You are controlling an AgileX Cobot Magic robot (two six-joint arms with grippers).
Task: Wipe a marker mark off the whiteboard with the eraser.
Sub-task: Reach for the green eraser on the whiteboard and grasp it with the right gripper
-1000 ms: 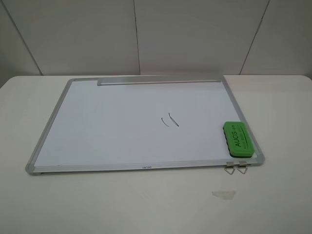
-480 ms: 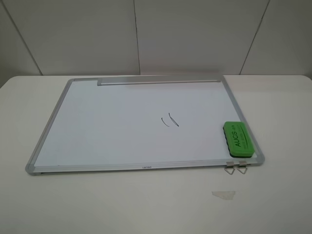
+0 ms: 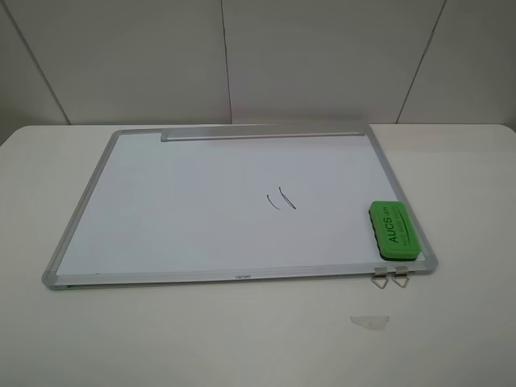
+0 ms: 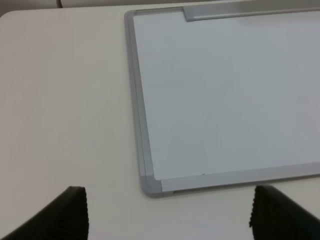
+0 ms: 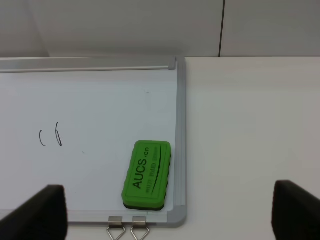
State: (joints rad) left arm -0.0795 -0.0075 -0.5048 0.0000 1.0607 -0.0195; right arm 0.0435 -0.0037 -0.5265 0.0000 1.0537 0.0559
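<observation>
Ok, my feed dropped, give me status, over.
Left gripper, right gripper: jaws open, empty. Eraser flat on whiteboard corner, untouched. Marker mark unwiped. Nothing between them.

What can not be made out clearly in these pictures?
- Small print under "AUCS" on the eraser: too small, right wrist view.
- Marker mark: outside the left wrist view; the whiteboard is cut by the picture edge.
- Left end effector: only fingertips show, left wrist view; rest cut off.
</observation>
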